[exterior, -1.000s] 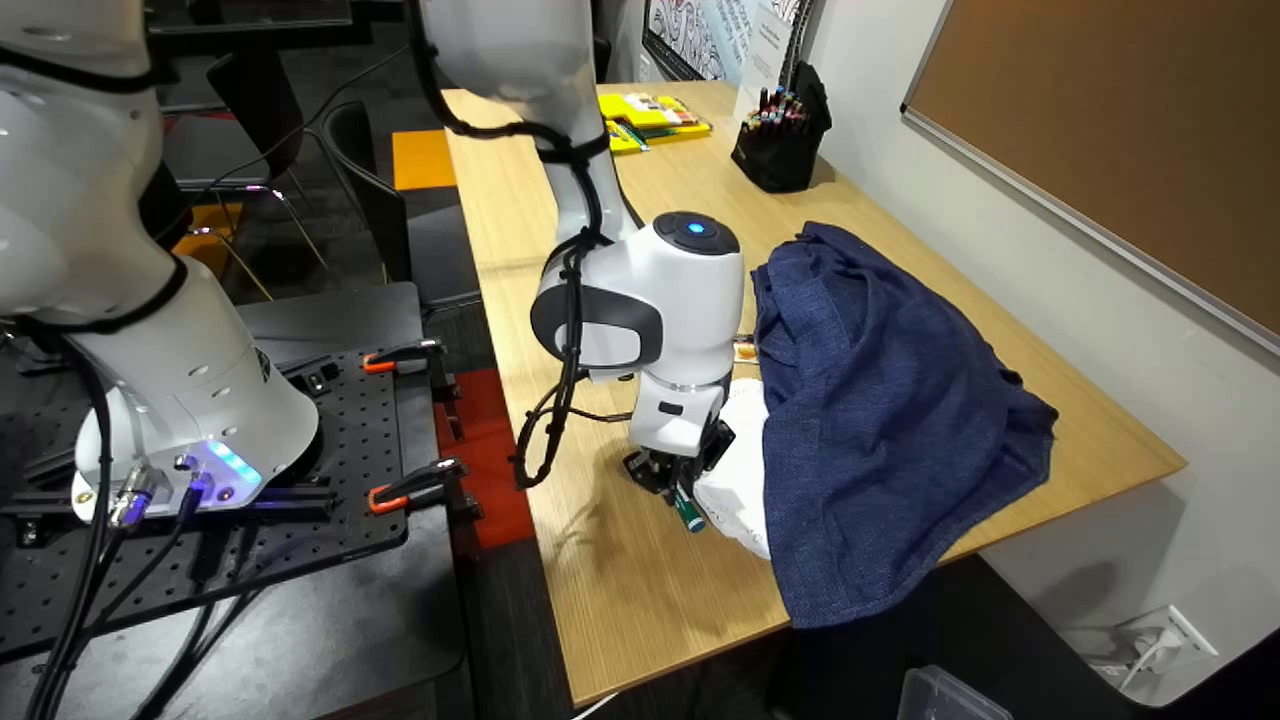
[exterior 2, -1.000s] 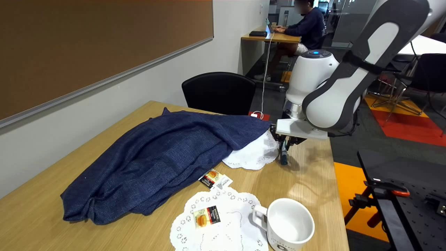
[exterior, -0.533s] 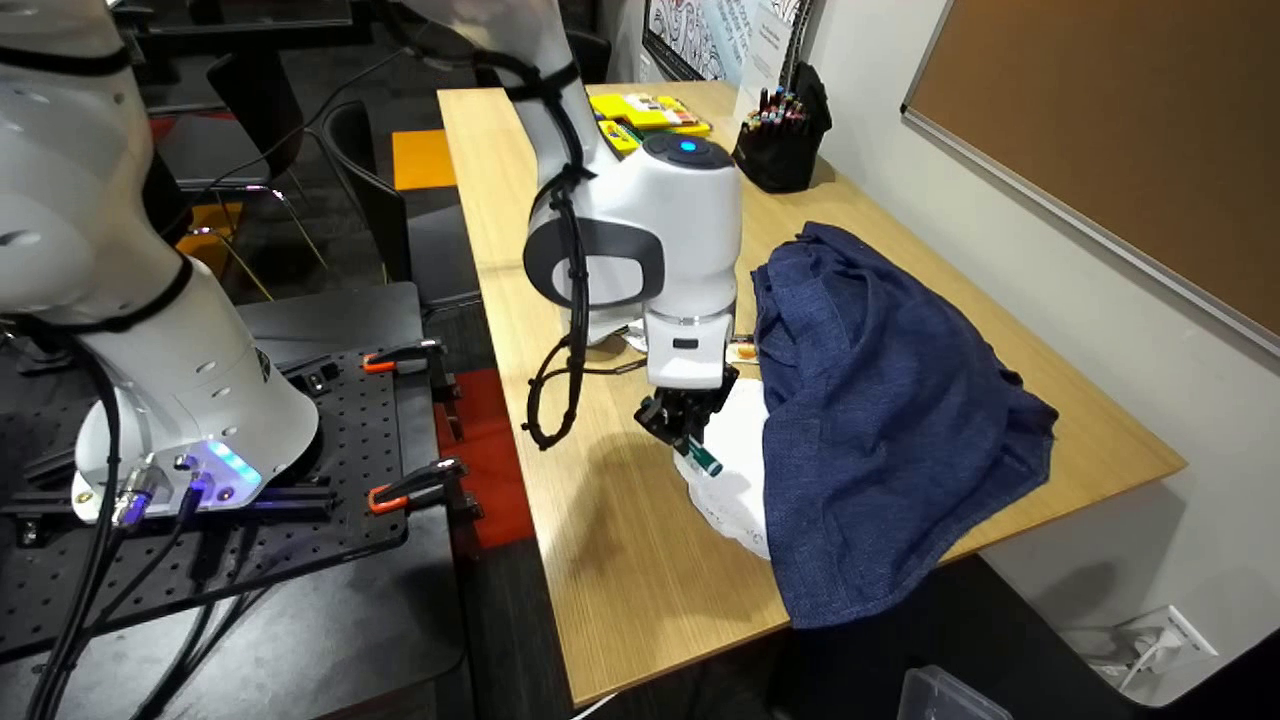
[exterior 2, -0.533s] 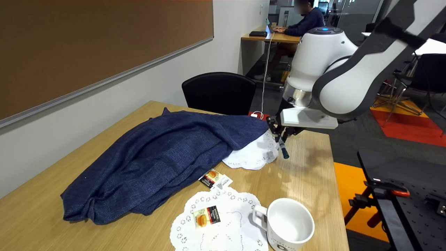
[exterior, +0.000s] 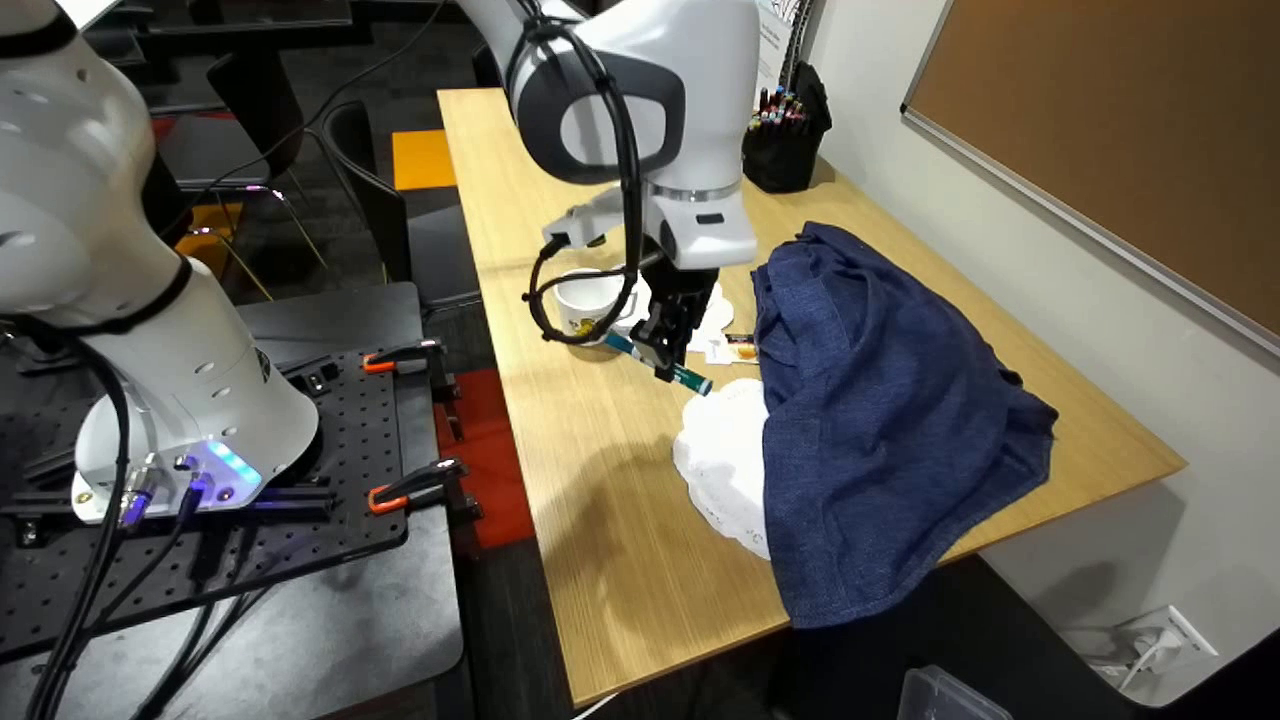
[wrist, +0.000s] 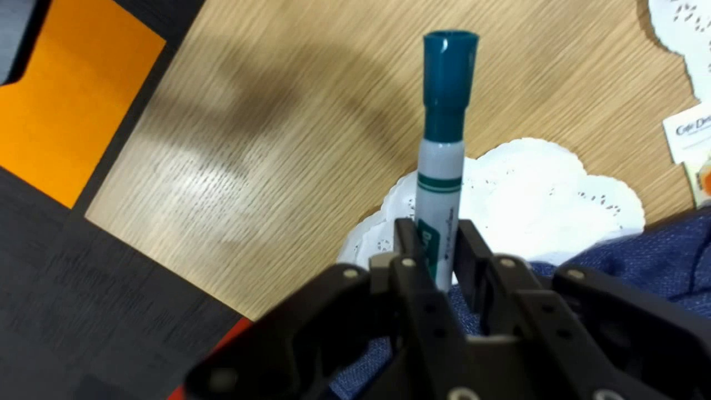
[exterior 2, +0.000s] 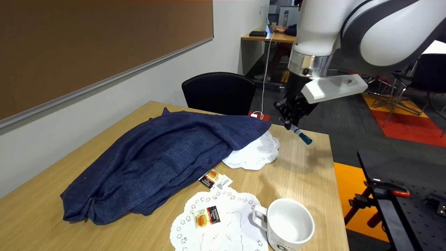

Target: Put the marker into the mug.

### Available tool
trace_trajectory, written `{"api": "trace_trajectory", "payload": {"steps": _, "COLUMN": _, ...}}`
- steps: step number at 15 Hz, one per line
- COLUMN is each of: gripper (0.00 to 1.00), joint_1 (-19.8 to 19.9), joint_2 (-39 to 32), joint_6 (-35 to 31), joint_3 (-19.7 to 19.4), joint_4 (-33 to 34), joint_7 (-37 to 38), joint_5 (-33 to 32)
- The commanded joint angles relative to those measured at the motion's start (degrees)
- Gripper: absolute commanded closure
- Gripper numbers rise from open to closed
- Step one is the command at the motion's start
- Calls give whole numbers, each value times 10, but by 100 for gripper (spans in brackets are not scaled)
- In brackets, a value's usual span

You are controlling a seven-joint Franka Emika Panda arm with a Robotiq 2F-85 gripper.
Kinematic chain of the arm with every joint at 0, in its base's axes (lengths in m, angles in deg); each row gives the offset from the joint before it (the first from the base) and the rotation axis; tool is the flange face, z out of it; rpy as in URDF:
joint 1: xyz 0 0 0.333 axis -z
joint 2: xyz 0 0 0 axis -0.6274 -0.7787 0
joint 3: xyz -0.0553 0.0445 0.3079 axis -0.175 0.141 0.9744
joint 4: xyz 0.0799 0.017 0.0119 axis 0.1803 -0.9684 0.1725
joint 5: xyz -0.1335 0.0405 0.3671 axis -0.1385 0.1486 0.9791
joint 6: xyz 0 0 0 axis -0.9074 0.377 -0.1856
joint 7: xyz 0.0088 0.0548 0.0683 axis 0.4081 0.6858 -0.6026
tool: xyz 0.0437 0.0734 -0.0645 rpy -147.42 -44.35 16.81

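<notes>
The marker has a dark green cap and a white barrel with a green label. My gripper (wrist: pixel 435 239) is shut on the marker (wrist: pixel 440 166) by its barrel in the wrist view. In both exterior views the gripper (exterior: pixel 660 352) (exterior 2: pixel 290 122) holds the marker (exterior: pixel 692 380) (exterior 2: pixel 302 136) tilted, in the air above the table. The mug is white with a handle and stands upright on the table (exterior 2: pixel 322 188). The mug (exterior 2: pixel 287 223) is at the front in an exterior view, apart from the gripper; cables partly cover the mug (exterior: pixel 582 300) in an exterior view. The mug is out of the wrist view.
A dark blue cloth (exterior 2: pixel 163 153) lies heaped on the table. White doilies (exterior 2: pixel 252 153) (exterior 2: pixel 230 240) lie beside it and near the mug's handle, with small packets (exterior 2: pixel 206 217) on and near them. A black container of pens (exterior: pixel 782 150) stands by the wall.
My gripper has lifted the marker from low over the table near the doily and carried it up and toward the mug's side. The marker has become more tilted. The mug has not moved.
</notes>
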Motion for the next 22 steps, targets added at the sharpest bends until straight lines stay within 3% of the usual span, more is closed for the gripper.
{"api": "trace_trajectory", "payload": {"steps": 1, "gripper": 95, "joint_1": 32, "joint_2": 69, "joint_6": 79, "joint_3": 57, "joint_4": -5, "joint_7": -83, "joint_5": -10}}
{"api": "trace_trajectory", "payload": {"steps": 7, "gripper": 95, "joint_1": 43, "joint_2": 104, "joint_6": 139, "joint_3": 112, "joint_4": 5, "joint_7": -255, "joint_5": -1}}
{"api": "trace_trajectory", "payload": {"steps": 12, "gripper": 95, "joint_1": 43, "joint_2": 109, "joint_6": 158, "joint_3": 126, "joint_4": 18, "joint_7": -392, "joint_5": -21}}
{"api": "trace_trajectory", "payload": {"steps": 15, "gripper": 95, "joint_1": 41, "joint_2": 109, "joint_6": 149, "joint_3": 118, "joint_4": 25, "joint_7": -483, "joint_5": 9}}
{"api": "trace_trajectory", "payload": {"steps": 16, "gripper": 80, "joint_1": 46, "joint_2": 99, "joint_6": 134, "joint_3": 127, "joint_4": 17, "joint_7": -431, "joint_5": -4}}
{"api": "trace_trajectory", "payload": {"steps": 22, "gripper": 80, "joint_1": 46, "joint_2": 100, "joint_6": 135, "joint_3": 125, "joint_4": 21, "joint_7": -463, "joint_5": 0}}
